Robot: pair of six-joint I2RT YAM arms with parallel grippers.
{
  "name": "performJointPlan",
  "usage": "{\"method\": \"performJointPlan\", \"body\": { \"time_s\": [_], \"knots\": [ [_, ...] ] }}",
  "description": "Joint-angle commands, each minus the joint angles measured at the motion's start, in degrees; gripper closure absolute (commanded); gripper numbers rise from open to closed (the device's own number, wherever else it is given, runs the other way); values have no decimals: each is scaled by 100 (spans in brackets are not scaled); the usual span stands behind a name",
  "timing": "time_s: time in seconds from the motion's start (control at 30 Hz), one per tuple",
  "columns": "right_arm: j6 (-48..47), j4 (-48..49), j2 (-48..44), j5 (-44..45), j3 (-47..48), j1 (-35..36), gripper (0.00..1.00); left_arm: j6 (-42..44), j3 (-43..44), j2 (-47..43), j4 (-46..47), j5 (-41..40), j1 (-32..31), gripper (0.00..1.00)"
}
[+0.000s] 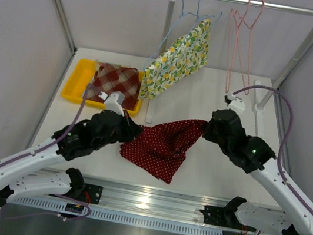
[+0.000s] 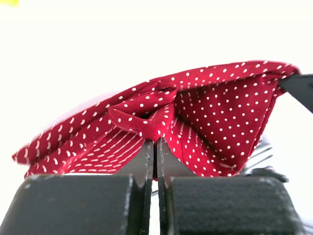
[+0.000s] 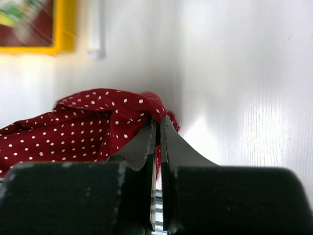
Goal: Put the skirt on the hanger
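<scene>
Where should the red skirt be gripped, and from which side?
Grip the skirt at the two ends of its top edge, one gripper coming from each side. The left gripper and right gripper are shut there, and the cloth spans between them, the rest drooping.

Top view: the fingertips of the left tool (image 1: 132,130) and the right tool (image 1: 207,127) are concealed by their own wrist housings and by folds of the skirt (image 1: 161,145).

Right wrist view: the yellow tray (image 3: 64,22) is cut off by the top and left edges, and its contents are blurred beyond identification. The rack post (image 3: 96,29) is cut off at the top edge.

Left wrist view: most of the background behind the skirt is washed out to white. A dark part (image 2: 299,90) is cut off by the right edge and cannot be identified.
</scene>
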Motion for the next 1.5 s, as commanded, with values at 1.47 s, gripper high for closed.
{"method": "performJointPlan", "body": {
  "time_s": [1.47],
  "knots": [
    [-710,734,-118,-2179,305,-2398,100,416,1699,956,165,1403,2347,100]
  ]
}}
